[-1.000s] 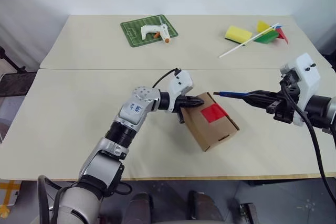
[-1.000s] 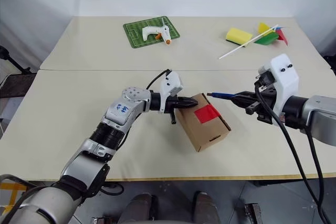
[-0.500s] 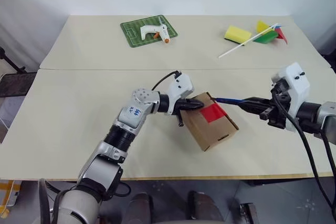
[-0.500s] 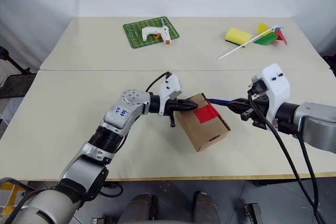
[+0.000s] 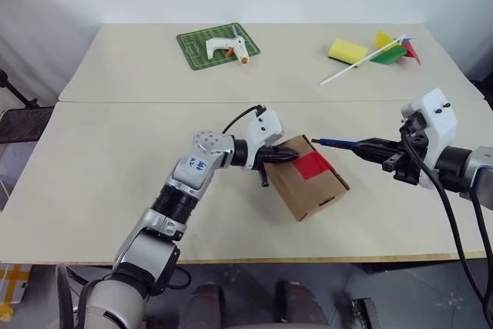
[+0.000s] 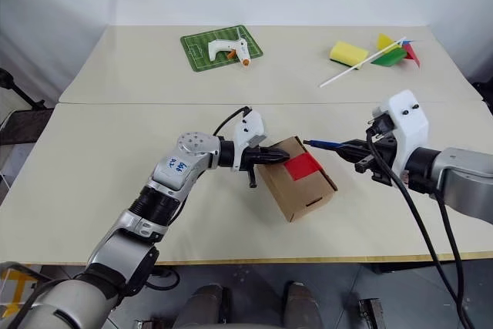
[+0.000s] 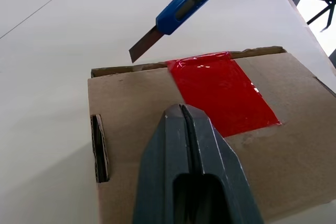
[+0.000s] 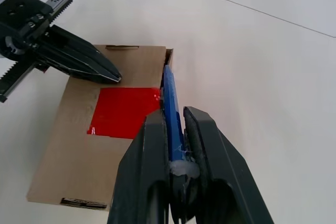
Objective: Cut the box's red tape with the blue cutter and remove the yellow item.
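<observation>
Left eye view: blue cutter (image 5: 339, 142) tip nearer red tape (image 5: 312, 165) vs. 1 s ago.

Beige two-panel worktop (image 5: 115, 159), seam running across. Small brown cardboard box (image 5: 310, 178) at centre. Green pitch-patterned mat (image 5: 218, 45) at 11 o'clock. Yellow rectangular sponge (image 5: 348, 51) and multicoloured pinwheel on white stick (image 5: 383, 49) at 1 o'clock.

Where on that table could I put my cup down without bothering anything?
The near left of the table is bare, as is the far middle between green mat and yellow sponge. The middle is crowded: box, both grippers and blue cutter.
</observation>
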